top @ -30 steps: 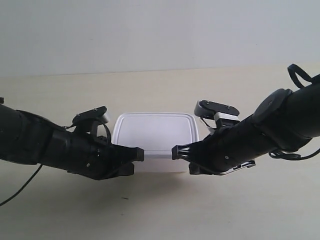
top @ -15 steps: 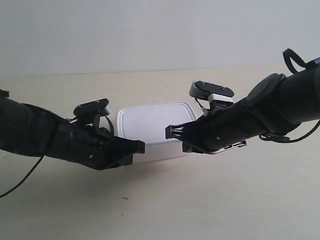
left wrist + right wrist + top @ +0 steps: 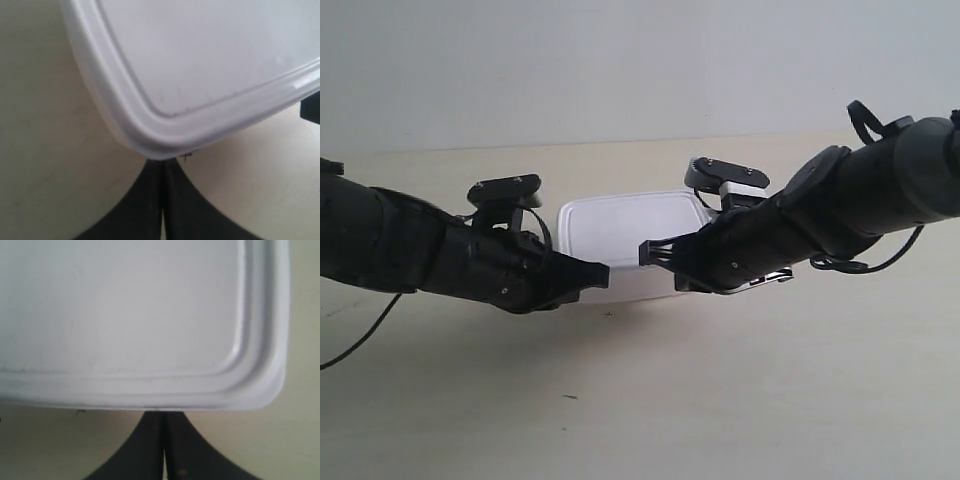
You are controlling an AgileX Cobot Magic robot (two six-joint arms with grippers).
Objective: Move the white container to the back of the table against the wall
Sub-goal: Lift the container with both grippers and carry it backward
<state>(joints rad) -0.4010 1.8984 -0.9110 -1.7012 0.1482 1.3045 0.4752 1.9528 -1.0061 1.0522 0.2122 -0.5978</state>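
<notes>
The white container [image 3: 625, 228] lies lid-up on the table [image 3: 740, 400], some way short of the wall [image 3: 620, 60]. My left gripper [image 3: 599, 274] is shut, and its tips touch the container's near left corner [image 3: 160, 145]. In the left wrist view the left gripper [image 3: 164, 163] sits right under that rounded corner. My right gripper [image 3: 649, 252] is shut too, pressed against the container's near side. The right wrist view shows the right gripper [image 3: 163, 414] meeting the lid rim [image 3: 150, 401] close to its other near corner. Neither gripper holds anything.
A strip of bare tabletop [image 3: 620, 165] separates the container from the wall. A black cable [image 3: 360, 342] trails off the arm at the exterior view's left. Tiny dark specks [image 3: 608, 314] mark the table near the grippers.
The container has slid away toward the wall and turned slightly. Both shut grippers have moved with it, staying against its near side.
</notes>
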